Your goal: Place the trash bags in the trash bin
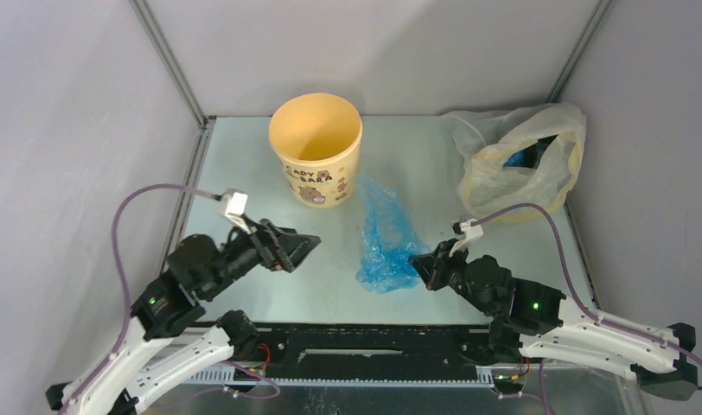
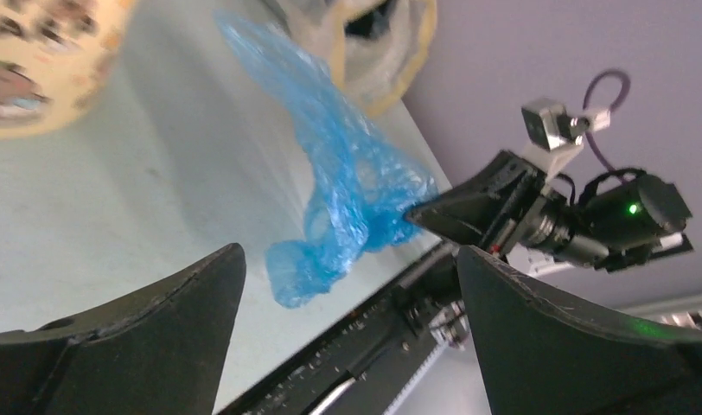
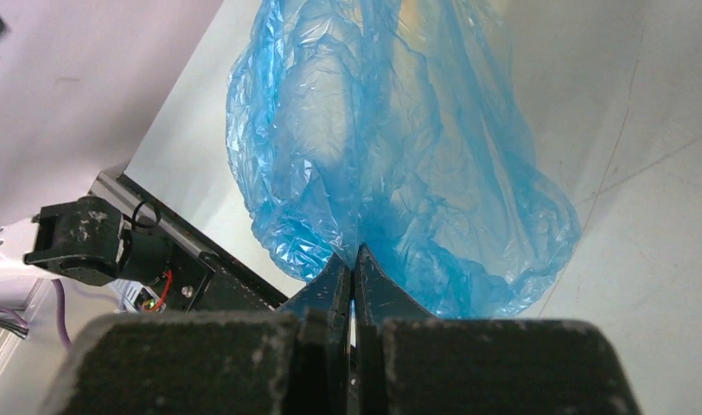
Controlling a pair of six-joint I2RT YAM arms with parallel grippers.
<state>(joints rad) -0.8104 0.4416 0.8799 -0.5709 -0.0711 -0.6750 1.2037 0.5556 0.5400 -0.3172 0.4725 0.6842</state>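
Nearest, at the left, the left fingers are spread wide and hold nothing. They hover over the worktop, just near of the trash bin, which stands upright at the far side. To their right lies the trash bag, its long axis running from beside the bin's base back toward the arms. The right fingers are pressed together on its near end, pinching the film. The bin sits up and left of that grip, so the bag probably has to be carried that way.

Lab test booth: grey panels enclose table.
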